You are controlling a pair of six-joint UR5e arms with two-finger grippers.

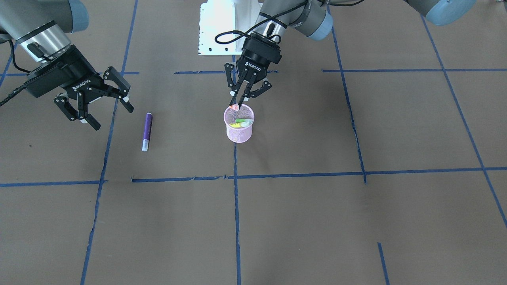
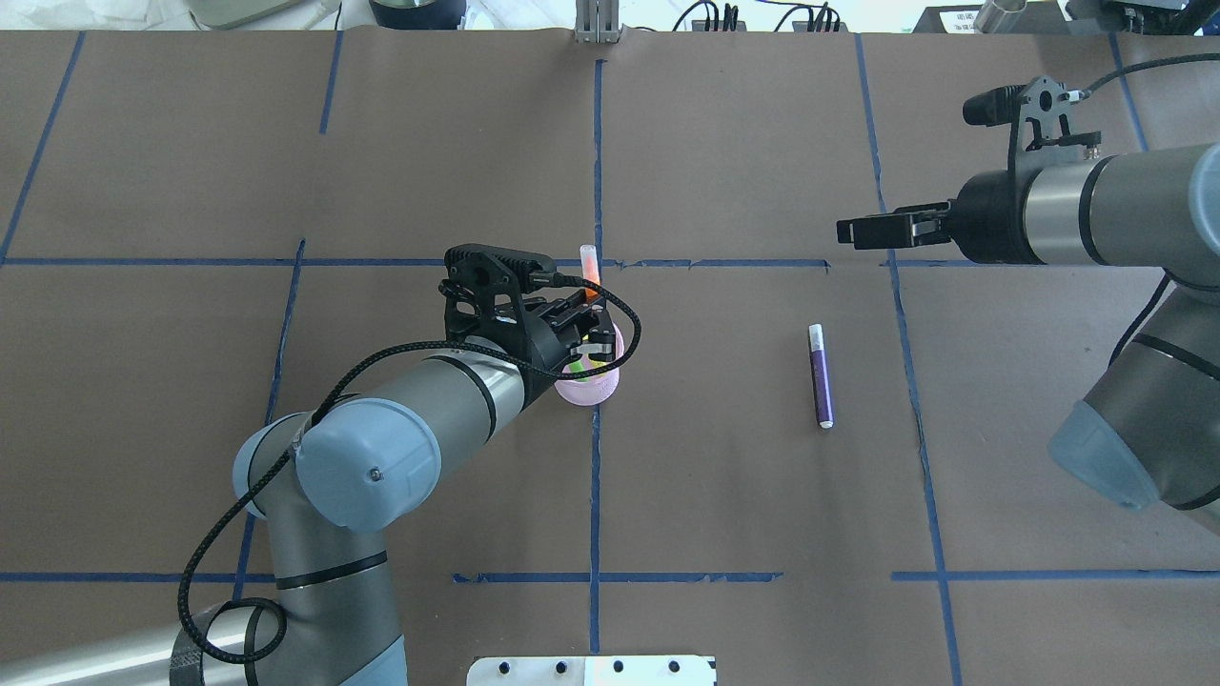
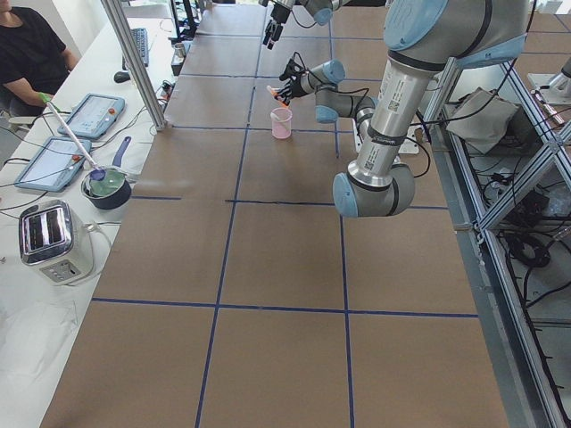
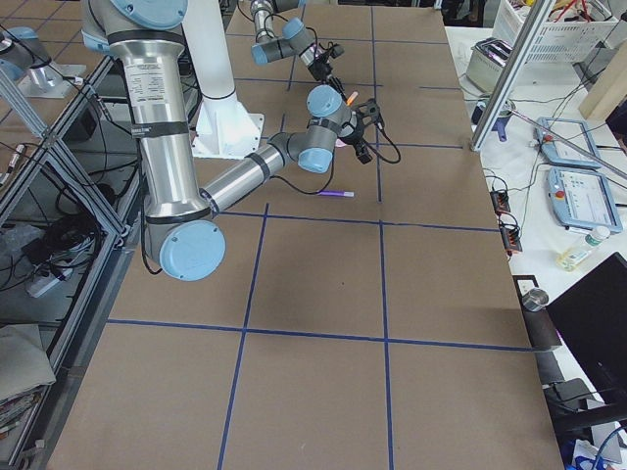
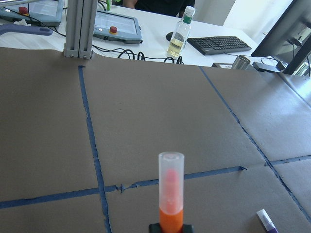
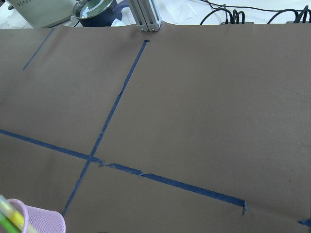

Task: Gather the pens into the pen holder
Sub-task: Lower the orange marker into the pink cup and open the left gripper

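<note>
My left gripper (image 1: 237,103) is shut on the orange pen (image 1: 235,107) and holds it tilted just above the far rim of the pink mesh pen holder (image 1: 239,132). In the left wrist view the orange pen (image 5: 171,194) stands between the fingers with its pale cap up. The green pen (image 1: 242,122) lies inside the holder. The purple pen (image 1: 147,131) lies flat on the table, also seen in the overhead view (image 2: 821,375). My right gripper (image 1: 111,117) is open and empty, hovering beside the purple pen. The holder (image 6: 41,221) shows at the right wrist view's bottom left corner.
The brown table is marked with blue tape lines (image 1: 236,176). The white robot base plate (image 1: 222,27) stands behind the holder. A side desk with a toaster (image 3: 53,239), tablets and a seated person lies beyond the table's far edge.
</note>
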